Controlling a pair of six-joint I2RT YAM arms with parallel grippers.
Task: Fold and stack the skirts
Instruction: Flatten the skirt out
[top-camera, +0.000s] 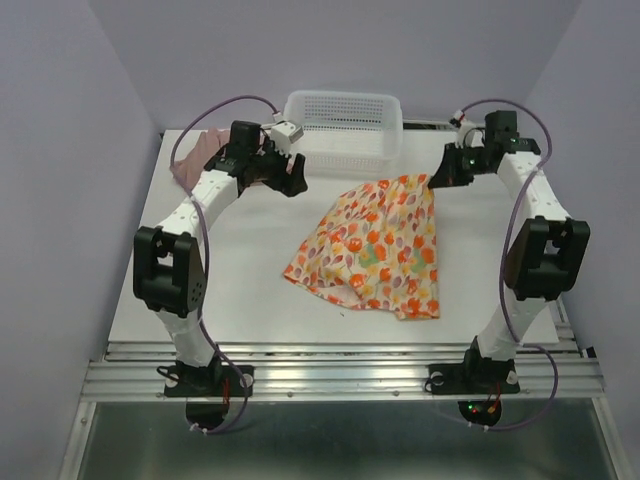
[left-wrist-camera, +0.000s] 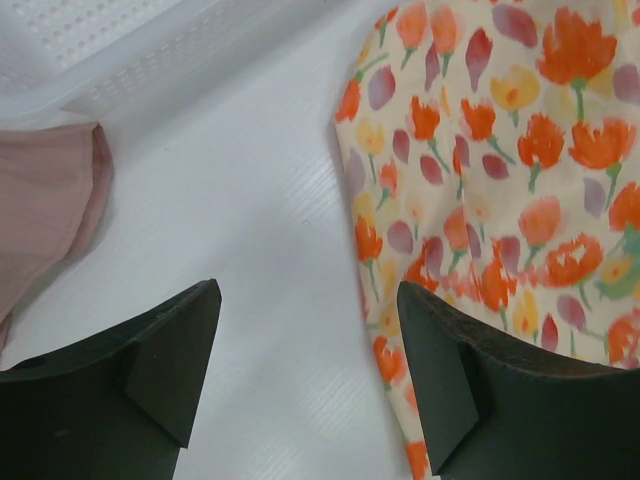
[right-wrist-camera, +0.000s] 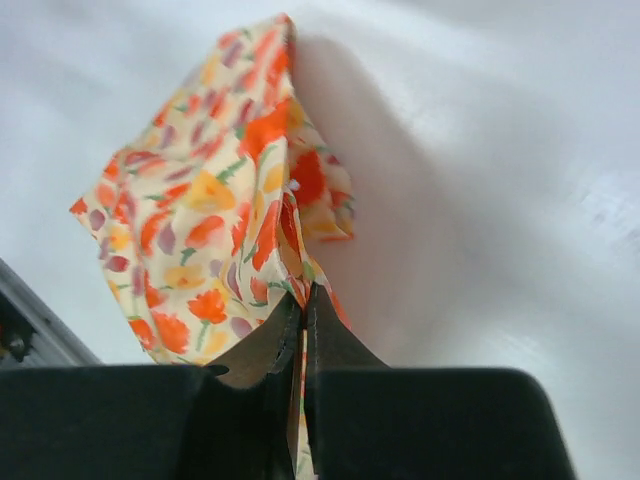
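The cream skirt with orange, red and yellow print (top-camera: 375, 248) lies in the middle of the table, its far right corner lifted. My right gripper (top-camera: 436, 180) is shut on that corner; in the right wrist view the printed fabric (right-wrist-camera: 200, 230) hangs from the closed fingertips (right-wrist-camera: 303, 300). My left gripper (top-camera: 292, 180) is open and empty above bare table, just left of the printed skirt's edge (left-wrist-camera: 480, 180). The dusty pink skirt (top-camera: 195, 158) lies at the far left behind the left arm and shows in the left wrist view (left-wrist-camera: 45, 200).
A white plastic mesh basket (top-camera: 343, 127) stands at the back centre, close behind both grippers. Purple walls enclose the table on the left, back and right. A metal rail (top-camera: 340, 375) runs along the near edge.
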